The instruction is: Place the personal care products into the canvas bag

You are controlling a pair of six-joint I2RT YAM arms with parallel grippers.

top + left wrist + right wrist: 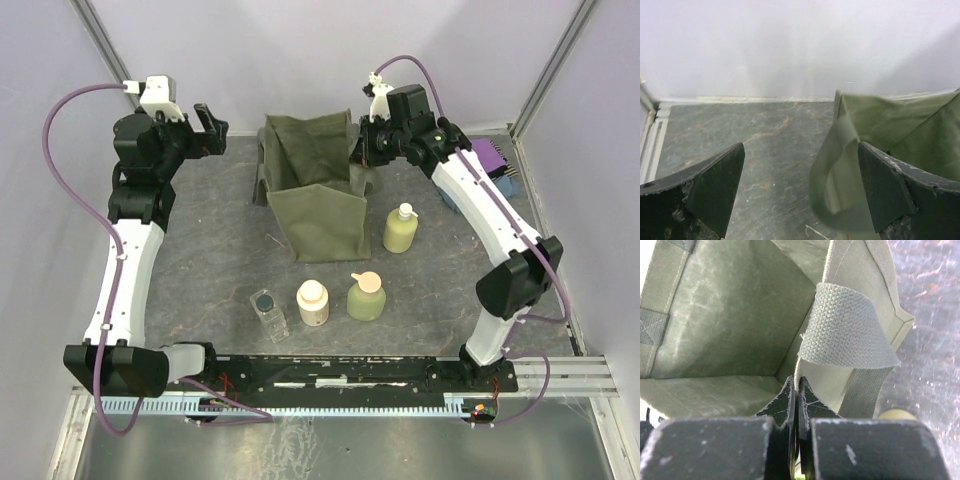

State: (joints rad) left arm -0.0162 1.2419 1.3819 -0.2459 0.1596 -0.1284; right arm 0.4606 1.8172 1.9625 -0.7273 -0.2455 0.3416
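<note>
1. My left gripper [208, 126] [801, 150] hovers at the far left of the table [210, 240], jaws spread wide, nothing between them. In the left wrist view it points at the bag's near handle [832, 175] but is not touching it.
2. Clear square bottle with dark cap [268, 311] stands upright on the table, left end of the front row, out of the bag.
3. Cream jar-like bottle [312, 302] stands just beside it to the right, upright, also on the table.
4. Canvas bag [320, 200] [920, 125] [730, 315] sits at centre back, mouth open, front panel sagging toward me. I see no product inside from the right wrist view.
5. My right gripper [362, 150] [795, 385] is at the bag's right rim, jaws pinched tight on the fabric wall, just beside the looped handle [845, 330].
6. Round green bottle with peach cap [366, 296] stands upright, right end of the front row, near the bag's front.
7. Yellow-green pump bottle [400, 230] stands upright just right of the bag, under my right arm's forearm line.
8. Folded purple and blue cloths [492, 160] lie at the far right back, partly hidden by the right arm.
</note>
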